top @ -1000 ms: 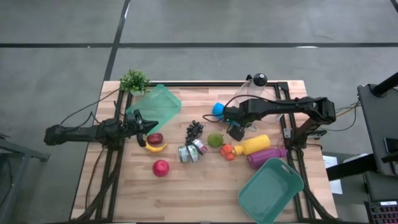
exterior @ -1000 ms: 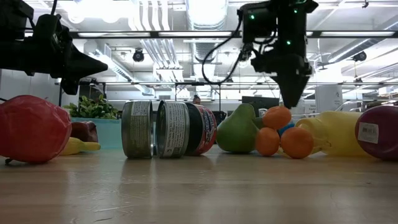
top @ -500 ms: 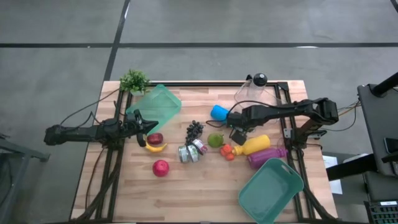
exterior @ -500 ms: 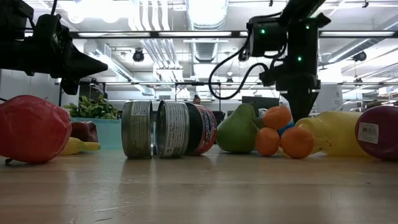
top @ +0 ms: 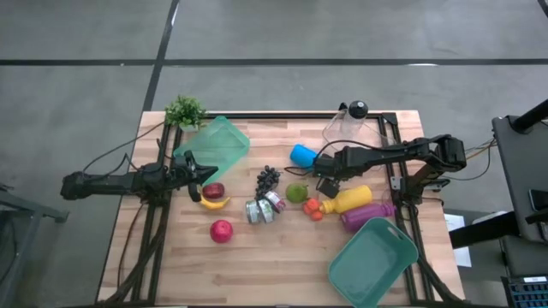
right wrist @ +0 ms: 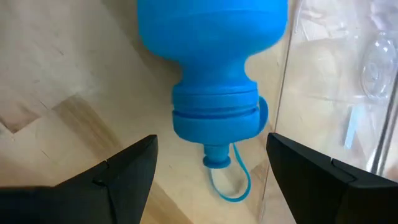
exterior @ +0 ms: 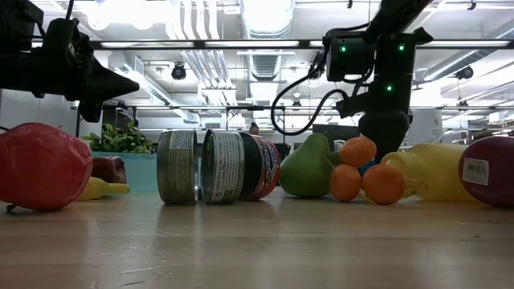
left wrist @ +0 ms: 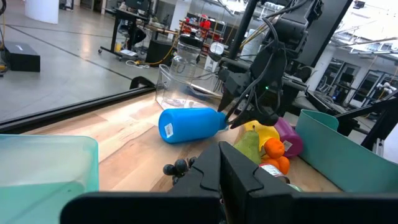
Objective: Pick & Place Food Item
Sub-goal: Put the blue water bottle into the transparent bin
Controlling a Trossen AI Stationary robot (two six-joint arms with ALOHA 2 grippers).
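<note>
My right gripper (top: 324, 171) is open and points steeply down at the back right, just over the cap end (right wrist: 214, 134) of a blue bottle (top: 301, 155) that lies on its side. Its fingers stand on either side of the cap without touching it. Just nearer lie a green pear (top: 296, 192) and small oranges (top: 312, 208). In the low view this gripper (exterior: 384, 136) shows behind the oranges (exterior: 357, 152). My left gripper (top: 201, 174) waits shut at the left, level above a banana (top: 214, 204) and a dark red fruit (top: 213, 190).
A yellow bottle (top: 353, 198) and a purple bottle (top: 366, 214) lie right of the oranges. A clear pitcher (top: 351, 124) stands at the back right. Grapes (top: 268, 177), cans (top: 264, 208) and a red apple (top: 221, 231) lie mid-table. Teal bins sit back left (top: 214, 145) and front right (top: 372, 261).
My right gripper has come down and a little toward the table's right edge, tipping slightly. It now stands low behind the oranges over the blue bottle's cap end, still open. No object has moved.
</note>
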